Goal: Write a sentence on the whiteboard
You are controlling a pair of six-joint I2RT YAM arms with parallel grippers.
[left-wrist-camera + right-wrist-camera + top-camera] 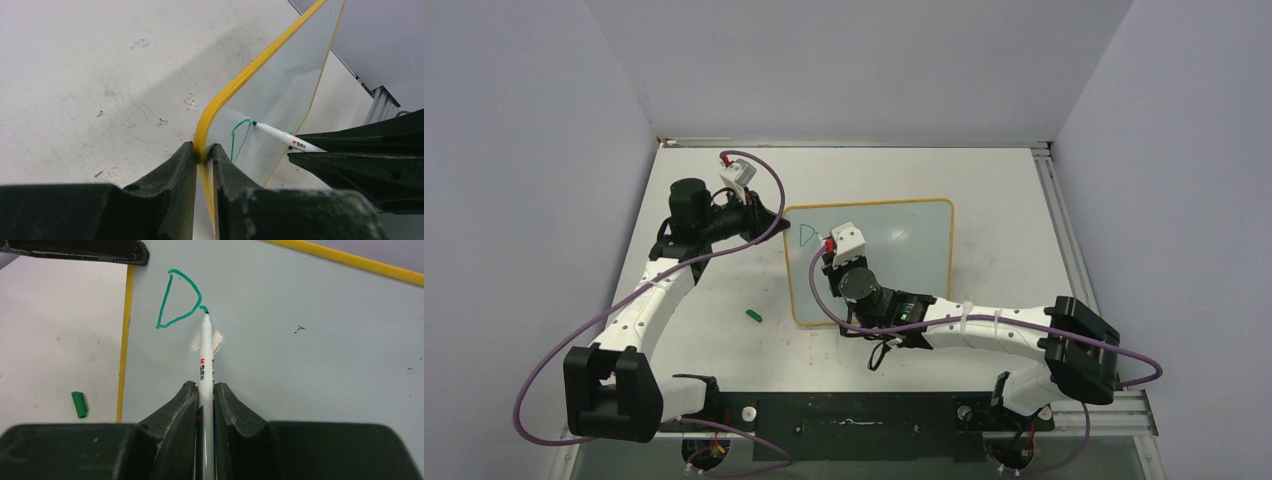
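The whiteboard (904,250) is held up at a tilt over the middle of the table (984,200), its yellow frame running around a white face with rounded corners. Of the sentence (164,302) only 1 green letter is there, a capital "D" near the board's far-left corner, with a short hooked stroke starting just to its right.

The right gripper (205,390) reaches over the board from the near-right side. Its jaws are clenched on a white marker (206,355), which runs straight out between the 2 fingers. The marker's green tip touches the board at the end of that short hooked stroke. A small pale reflection shows on the board beneath the marker barrel.

The left gripper (202,152) sits at the board's left edge, near the far-left corner. Its jaws are pinched on the yellow frame, 1 finger on the table side and 1 on the board's face, right beside the "D". That edge is lifted off the table.

A green marker cap (754,315) lies on its side on the table, just left of the board's left edge, apart from both arms.
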